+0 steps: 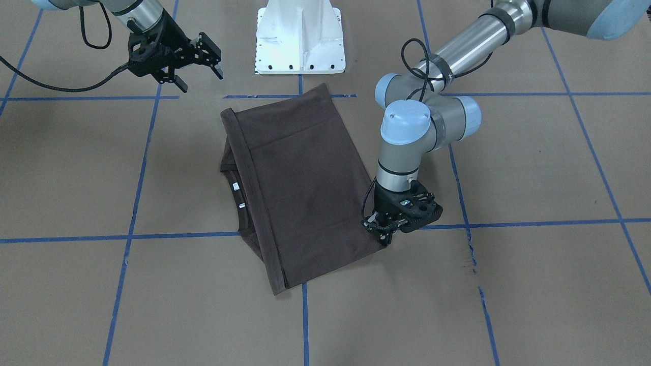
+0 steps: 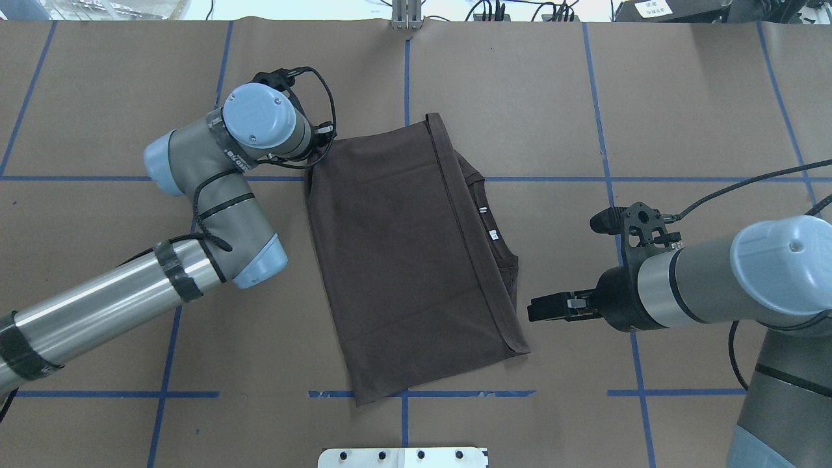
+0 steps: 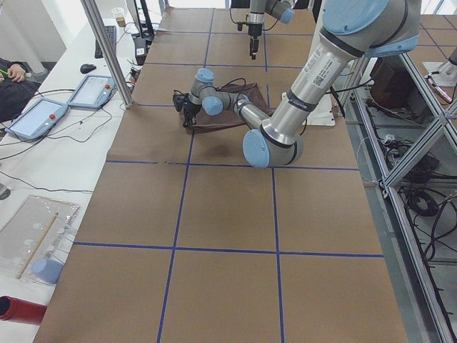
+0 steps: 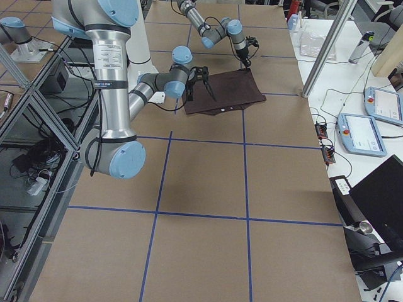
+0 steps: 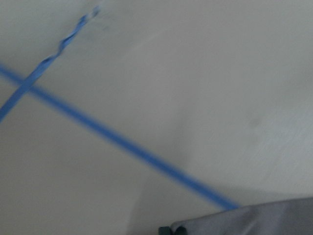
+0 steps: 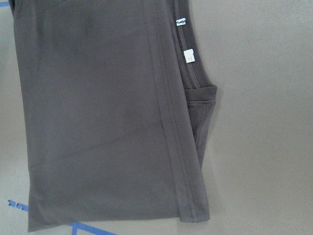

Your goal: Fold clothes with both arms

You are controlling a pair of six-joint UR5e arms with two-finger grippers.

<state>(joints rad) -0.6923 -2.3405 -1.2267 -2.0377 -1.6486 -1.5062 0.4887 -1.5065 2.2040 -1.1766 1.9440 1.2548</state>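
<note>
T-shirt (image 1: 305, 183) on table (image 1: 508, 305), left tool (image 1: 384, 234) at its corner, right tool (image 1: 201, 80) apart.

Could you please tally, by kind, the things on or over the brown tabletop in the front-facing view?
Dark brown short-sleeved T-shirt: 1
Small white neck labels: 2
Silver-tubed robot arms with grey joints and light blue caps: 2
White metal pedestal base: 1
Total: 6
</note>
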